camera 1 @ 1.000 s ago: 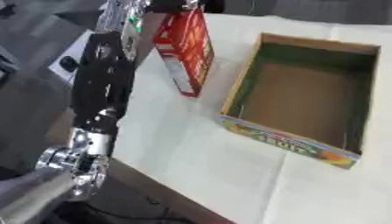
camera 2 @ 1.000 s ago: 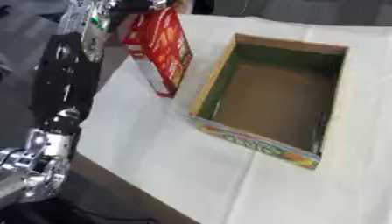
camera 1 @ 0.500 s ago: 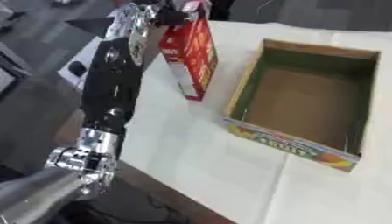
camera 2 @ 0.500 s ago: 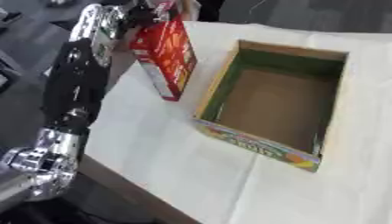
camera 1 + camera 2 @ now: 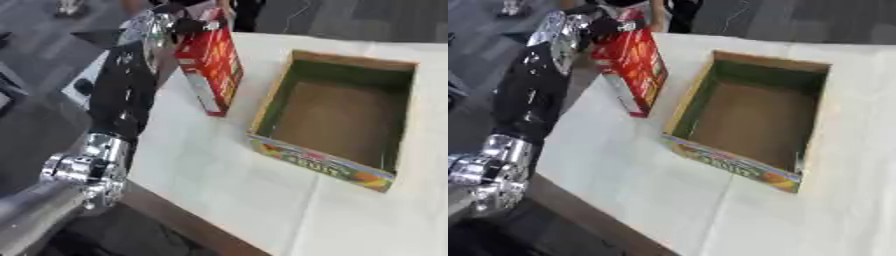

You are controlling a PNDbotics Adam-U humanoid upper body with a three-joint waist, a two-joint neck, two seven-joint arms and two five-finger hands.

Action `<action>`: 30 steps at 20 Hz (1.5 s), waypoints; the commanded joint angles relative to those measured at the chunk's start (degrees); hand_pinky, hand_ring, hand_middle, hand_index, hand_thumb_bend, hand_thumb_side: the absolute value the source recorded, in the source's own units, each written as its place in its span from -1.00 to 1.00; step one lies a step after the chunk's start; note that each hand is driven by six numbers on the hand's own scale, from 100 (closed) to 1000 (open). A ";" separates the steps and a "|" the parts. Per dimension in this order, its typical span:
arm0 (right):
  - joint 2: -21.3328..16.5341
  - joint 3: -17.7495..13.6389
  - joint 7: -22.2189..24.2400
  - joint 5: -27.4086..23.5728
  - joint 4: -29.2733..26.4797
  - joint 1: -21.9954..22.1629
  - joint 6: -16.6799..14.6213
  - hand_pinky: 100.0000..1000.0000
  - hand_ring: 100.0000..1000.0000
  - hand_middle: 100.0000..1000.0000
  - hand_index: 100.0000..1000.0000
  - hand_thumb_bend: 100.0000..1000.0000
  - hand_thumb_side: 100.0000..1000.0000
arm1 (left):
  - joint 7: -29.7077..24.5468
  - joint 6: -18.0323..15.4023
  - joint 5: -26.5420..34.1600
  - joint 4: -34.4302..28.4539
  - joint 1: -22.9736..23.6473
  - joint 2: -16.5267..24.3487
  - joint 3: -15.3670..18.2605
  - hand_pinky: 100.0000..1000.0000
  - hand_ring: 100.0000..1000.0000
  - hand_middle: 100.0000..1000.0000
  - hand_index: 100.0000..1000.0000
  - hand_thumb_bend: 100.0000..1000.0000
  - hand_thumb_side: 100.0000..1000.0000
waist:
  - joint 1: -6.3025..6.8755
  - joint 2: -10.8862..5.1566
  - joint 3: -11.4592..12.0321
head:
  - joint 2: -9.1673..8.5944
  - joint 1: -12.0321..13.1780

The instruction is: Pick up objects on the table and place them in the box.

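A red carton point(image 5: 212, 70) is seen standing upright near the left edge of a white-covered table point(image 5: 227, 185), its top reached by the robot's left hand point(image 5: 182, 24) at about 11 o'clock in the left eye view. The hand's dark fingers are curled over the carton's upper end without pinching it yet, though how each finger lies cannot be told. The black forearm with silver joints point(image 5: 122, 95) is stretched from the lower left corner up to the carton. An open cardboard box point(image 5: 289, 90) with a brown floor, green inner walls and a colourful printed front panel is placed just to the right of the carton, toward 2 o'clock, apart from it. The carton's lower end is set on or close to the cloth, beside the box's left wall.
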 commanded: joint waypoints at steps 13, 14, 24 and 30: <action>-1.09 0.14 -0.48 1.41 0.20 -0.46 -0.87 -0.35 -0.11 0.13 0.43 -1.00 1.00 | 0.86 -2.92 -18.93 18.36 -10.01 4.55 -6.92 -0.42 -0.20 0.02 0.32 0.85 0.67 | -0.33 -0.09 -0.69 | 0.02 -0.64; -1.14 0.13 -0.53 1.45 0.20 -0.49 -0.89 -0.35 -0.11 0.13 0.43 -1.00 1.00 | 0.79 -2.79 -20.09 18.94 -10.57 4.65 -7.18 -0.42 -0.20 0.02 0.32 0.85 0.67 | -0.32 -0.09 -0.68 | 0.02 -0.67; -1.76 0.15 -1.21 1.82 0.20 -1.00 -1.22 -0.35 -0.11 0.13 0.43 -1.00 1.00 | -3.13 -5.62 -27.53 22.18 -14.83 3.98 -8.11 -0.20 -0.10 0.12 0.44 0.84 0.37 | -0.05 -0.05 -1.31 | 0.02 -0.94; -2.18 0.16 -1.52 2.21 0.20 -1.22 -1.16 -0.35 -0.11 0.13 0.43 -1.00 1.00 | -10.71 -6.44 -27.10 26.04 -16.46 3.06 -7.29 -0.17 -0.02 0.16 0.54 0.93 -0.09 | 0.17 -0.09 -1.86 | 0.02 -1.30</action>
